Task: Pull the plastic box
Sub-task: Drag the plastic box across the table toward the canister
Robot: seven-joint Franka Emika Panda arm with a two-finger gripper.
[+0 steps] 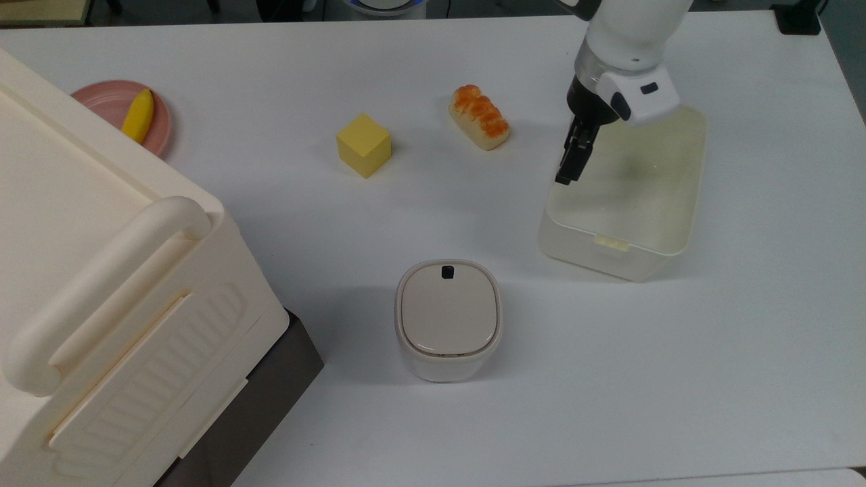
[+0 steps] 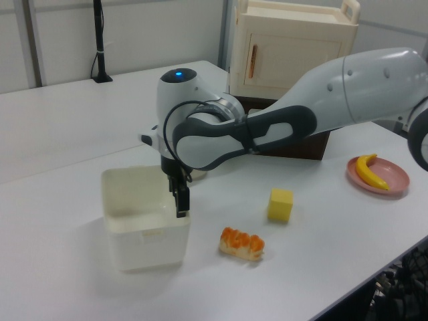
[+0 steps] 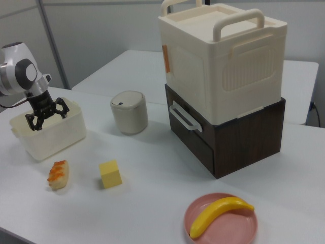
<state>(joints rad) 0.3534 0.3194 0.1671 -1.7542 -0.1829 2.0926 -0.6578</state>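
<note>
Translucent milky-white rectangular plastic box [image 1: 632, 203], round-cornered and rimmed, hooked from inside at its wall by black gripper [image 3: 44, 115], jaws spread wide.

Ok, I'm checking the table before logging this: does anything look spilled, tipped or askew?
Nothing looks spilled or tipped. The plastic box sits slightly skewed to the table edges, with the open gripper hooked over its wall. The banana lies on its plate.
</note>
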